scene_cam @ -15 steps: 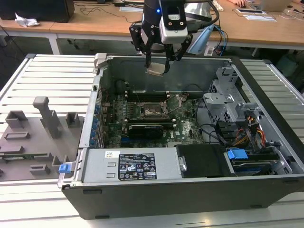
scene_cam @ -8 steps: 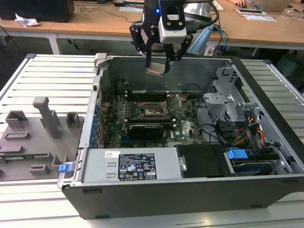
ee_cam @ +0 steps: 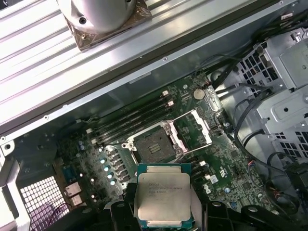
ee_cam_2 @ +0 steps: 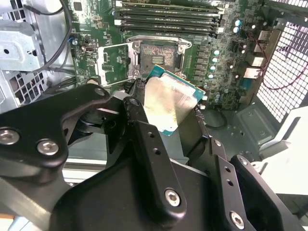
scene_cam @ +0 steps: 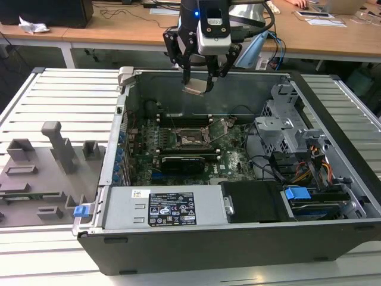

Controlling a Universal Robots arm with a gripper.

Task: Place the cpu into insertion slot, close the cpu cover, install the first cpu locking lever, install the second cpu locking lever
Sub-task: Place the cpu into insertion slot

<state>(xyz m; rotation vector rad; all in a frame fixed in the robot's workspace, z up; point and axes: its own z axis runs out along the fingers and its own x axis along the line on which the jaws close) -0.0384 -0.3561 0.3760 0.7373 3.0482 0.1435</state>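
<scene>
The tool (scene_cam: 199,78) hangs over the far wall of an open computer case (scene_cam: 238,241), clamped on the cpu (scene_cam: 197,88), which is tilted with its pale face showing. Well below it, the insertion slot (scene_cam: 191,140) lies uncovered on the green motherboard (scene_cam: 232,158). The case rests on a ribbed metal bench (scene_cam: 65,95), with grey plastic fixtures (scene_cam: 56,149) beside it on the exterior view's left.
</scene>
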